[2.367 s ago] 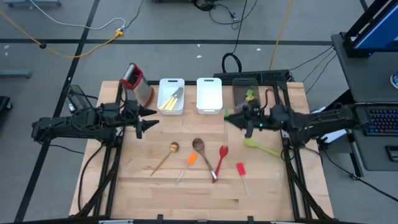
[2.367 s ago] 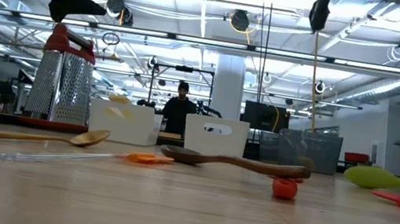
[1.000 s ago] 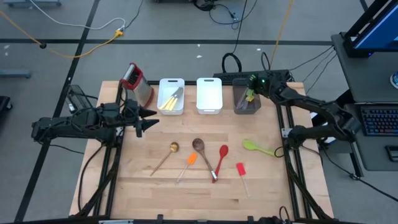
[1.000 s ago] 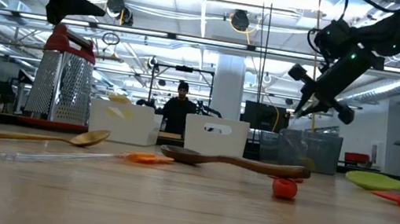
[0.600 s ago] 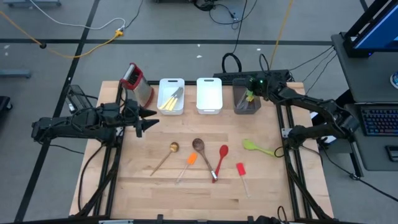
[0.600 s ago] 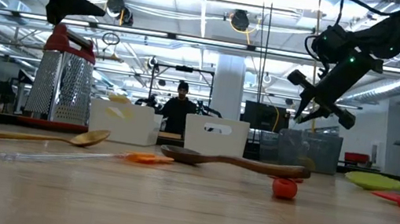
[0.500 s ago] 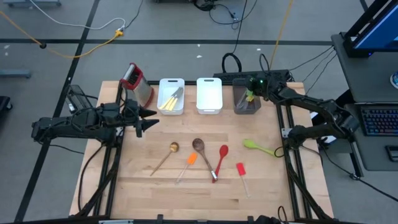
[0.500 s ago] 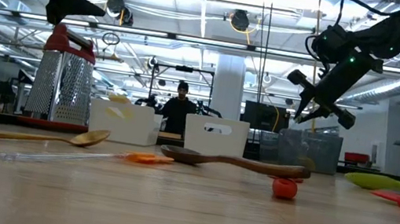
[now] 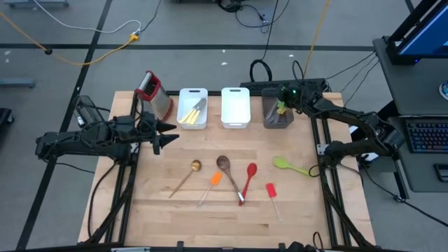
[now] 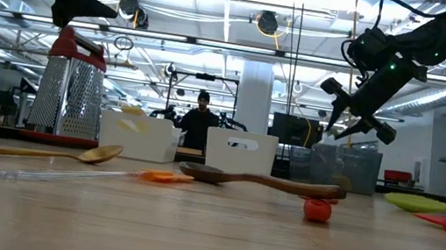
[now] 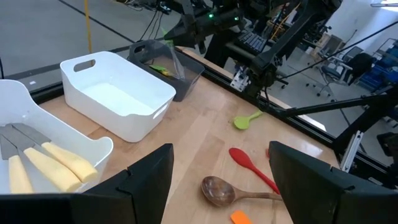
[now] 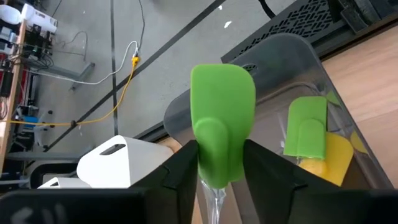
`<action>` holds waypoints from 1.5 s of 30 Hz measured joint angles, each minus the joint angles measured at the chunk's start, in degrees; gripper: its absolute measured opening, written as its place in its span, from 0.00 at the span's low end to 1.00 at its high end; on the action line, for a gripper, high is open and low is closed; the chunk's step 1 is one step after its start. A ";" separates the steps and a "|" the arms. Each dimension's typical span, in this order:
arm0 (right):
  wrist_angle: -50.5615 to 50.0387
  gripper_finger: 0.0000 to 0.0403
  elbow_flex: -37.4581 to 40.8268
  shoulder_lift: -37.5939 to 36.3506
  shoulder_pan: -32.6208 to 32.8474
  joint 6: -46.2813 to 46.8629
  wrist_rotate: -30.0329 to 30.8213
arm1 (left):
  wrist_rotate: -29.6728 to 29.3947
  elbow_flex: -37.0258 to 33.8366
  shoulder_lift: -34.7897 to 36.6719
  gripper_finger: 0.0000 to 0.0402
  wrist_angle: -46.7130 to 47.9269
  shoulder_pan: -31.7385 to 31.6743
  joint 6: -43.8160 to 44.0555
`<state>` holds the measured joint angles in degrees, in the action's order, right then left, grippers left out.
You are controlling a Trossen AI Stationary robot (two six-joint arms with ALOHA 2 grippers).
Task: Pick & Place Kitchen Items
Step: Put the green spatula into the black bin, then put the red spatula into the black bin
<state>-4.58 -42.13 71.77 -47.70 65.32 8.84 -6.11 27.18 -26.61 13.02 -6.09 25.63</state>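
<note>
green spatula (image 12: 222, 127) poised over the grey bin (image 9: 277, 112)

right gripper (image 12: 216, 167) opens around its clear handle, blade up — ready to drop; left gripper (image 9: 166, 134) waits open.

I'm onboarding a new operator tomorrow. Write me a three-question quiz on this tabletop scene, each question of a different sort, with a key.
1. True or false: the right gripper has a green mini spatula with a clear handle between its fingers, above the smoky grey bin.
2. Multiple choice: which container holds the pale-handled metal knives? A) the white bin beside the steel box grater B) the empty white bin C) the smoky grey bin
3. Fill in: the lime-green spoon lies on the wooden table nearest the ___ arm.

Key
1. True.
2. A.
3. Right. The left gripper waits near the steel box grater with red handle.
</note>
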 joint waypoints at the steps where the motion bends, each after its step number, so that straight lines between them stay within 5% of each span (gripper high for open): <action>1: 0.00 0.31 0.00 0.00 0.00 0.02 0.00 | 0.00 0.00 0.00 0.67 0.00 0.00 0.00; 28: -0.22 0.34 0.00 -0.04 0.00 4.50 -0.13 | 0.13 0.00 0.00 0.67 0.02 0.00 0.16; 45: 0.02 0.51 0.00 -0.11 0.02 4.10 -0.14 | 0.07 0.00 0.00 0.67 0.04 0.02 -1.43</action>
<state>-4.56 -42.13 71.66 -47.68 69.42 8.70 -6.04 27.18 -26.61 13.06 -6.07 24.19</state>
